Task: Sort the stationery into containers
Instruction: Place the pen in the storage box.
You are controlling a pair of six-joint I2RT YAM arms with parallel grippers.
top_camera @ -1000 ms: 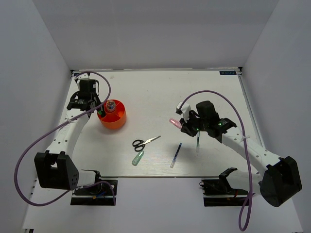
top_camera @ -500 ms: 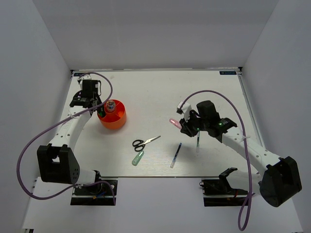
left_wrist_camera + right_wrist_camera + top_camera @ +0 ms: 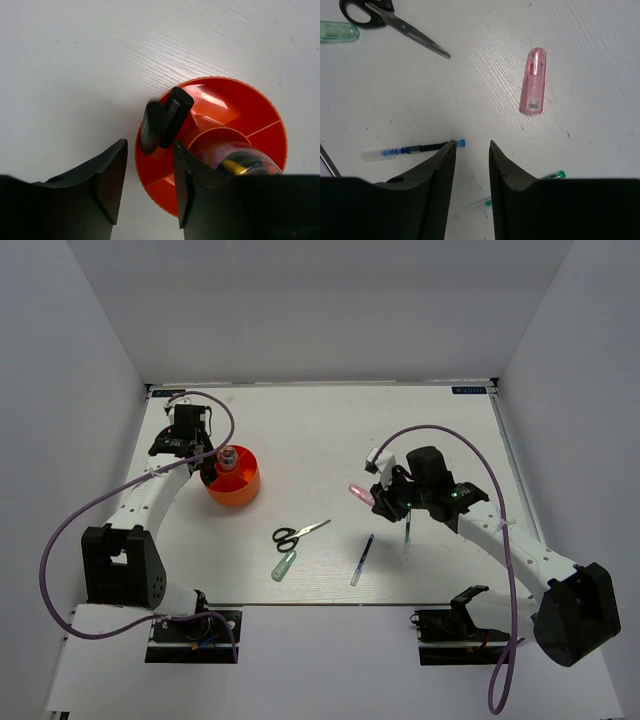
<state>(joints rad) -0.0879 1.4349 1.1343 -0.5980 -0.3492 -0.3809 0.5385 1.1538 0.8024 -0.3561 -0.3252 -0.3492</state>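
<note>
a robotics lab cell: a white table [image 3: 320, 430] boxed in by plain white walls [image 3: 320, 310], with two mounted arms [image 3: 500, 537] and purple cables [image 3: 430, 428].

Table [image 3: 330, 430]: white top with faint wood grain and fine scuffs.
Walls [image 3: 320, 310]: plain white panels standing at its left, back and right edges.
Label [image 3: 467, 390]: small blue strip at the table's far right corner.

Orange cup [image 3: 243, 496] holds a clear jar and dark items [image 3: 166, 122]; scissors [image 3: 298, 532], tube [image 3: 284, 565], pens [image 3: 362, 560], pink eraser [image 3: 360, 493] outside.
</note>
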